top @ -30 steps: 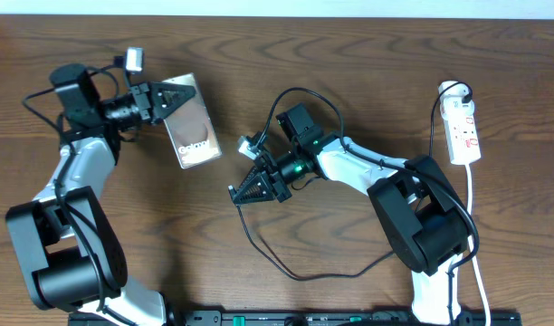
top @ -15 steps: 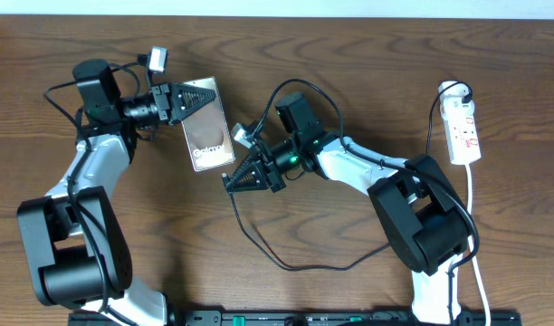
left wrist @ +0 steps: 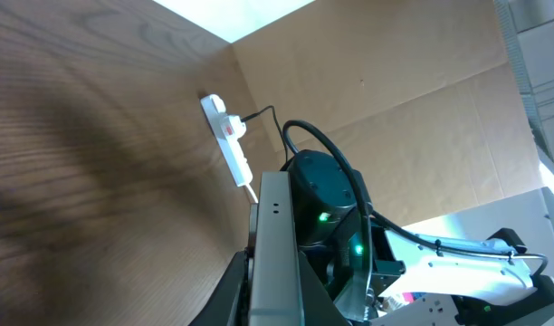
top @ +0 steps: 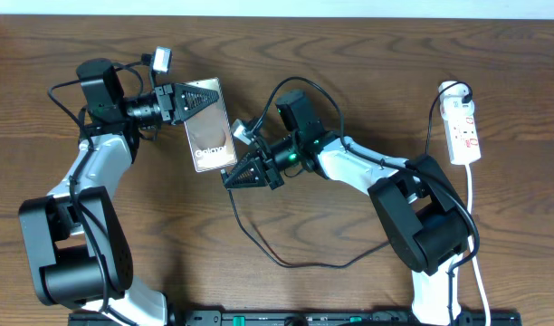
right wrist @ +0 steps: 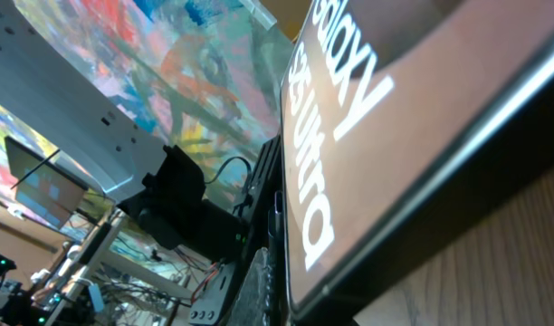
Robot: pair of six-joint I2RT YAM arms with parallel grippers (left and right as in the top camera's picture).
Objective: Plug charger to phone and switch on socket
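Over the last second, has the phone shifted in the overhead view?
Yes. The phone has moved rightward, closer to the white socket, which stayed put.

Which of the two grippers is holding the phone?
The left gripper, clamped on one short end of the phone. The right gripper instead grips the charger, its tip close to the phone's other end.
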